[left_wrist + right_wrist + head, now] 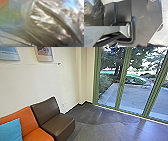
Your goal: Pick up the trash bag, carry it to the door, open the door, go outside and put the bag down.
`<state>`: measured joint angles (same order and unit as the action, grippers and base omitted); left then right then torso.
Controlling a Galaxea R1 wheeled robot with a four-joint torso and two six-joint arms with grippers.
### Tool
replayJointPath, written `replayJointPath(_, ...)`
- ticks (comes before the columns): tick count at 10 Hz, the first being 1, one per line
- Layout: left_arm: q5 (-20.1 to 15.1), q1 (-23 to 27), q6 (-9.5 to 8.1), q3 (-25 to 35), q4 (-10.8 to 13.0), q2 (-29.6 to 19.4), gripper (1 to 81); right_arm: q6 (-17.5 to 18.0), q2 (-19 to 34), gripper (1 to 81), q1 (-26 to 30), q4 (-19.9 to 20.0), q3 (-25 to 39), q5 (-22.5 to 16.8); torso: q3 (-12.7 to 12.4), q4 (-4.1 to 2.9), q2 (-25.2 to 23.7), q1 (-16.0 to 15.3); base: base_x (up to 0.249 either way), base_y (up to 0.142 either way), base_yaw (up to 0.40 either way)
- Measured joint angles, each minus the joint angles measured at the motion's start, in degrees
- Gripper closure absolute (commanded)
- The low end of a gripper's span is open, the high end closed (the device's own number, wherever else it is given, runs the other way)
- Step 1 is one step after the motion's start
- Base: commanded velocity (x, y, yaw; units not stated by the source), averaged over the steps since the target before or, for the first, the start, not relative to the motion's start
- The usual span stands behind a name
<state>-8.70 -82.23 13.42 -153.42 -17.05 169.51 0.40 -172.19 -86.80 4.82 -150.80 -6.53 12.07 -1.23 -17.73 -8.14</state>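
Observation:
Shiny, crumpled translucent plastic of the trash bag lies right up against the camera in the left wrist view, with contents showing faintly through it. In the right wrist view, part of the bag, dark and wrinkled, hangs beside the robot's dark plate. How my left gripper meets the bag cannot be made out, and neither can the state of my right gripper. A green-framed glass wall stands ahead on the right in the head view; which panel is the door cannot be told.
An orange seat with a blue cushion and a brown seat line the white wall on the left. Grey floor runs to the glass. Paving and trees lie outside.

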Motion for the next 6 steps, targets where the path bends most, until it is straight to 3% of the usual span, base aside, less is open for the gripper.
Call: replayJointPath(6, 0.1, -0.1, -0.02, 0.0, 0.6, 0.0, 81.1, 0.0, 0.0, 1.0, 0.0, 0.0, -0.9, 0.1, 0.0, 0.0, 0.0, 0.0, 0.0, 0.0, -0.265)
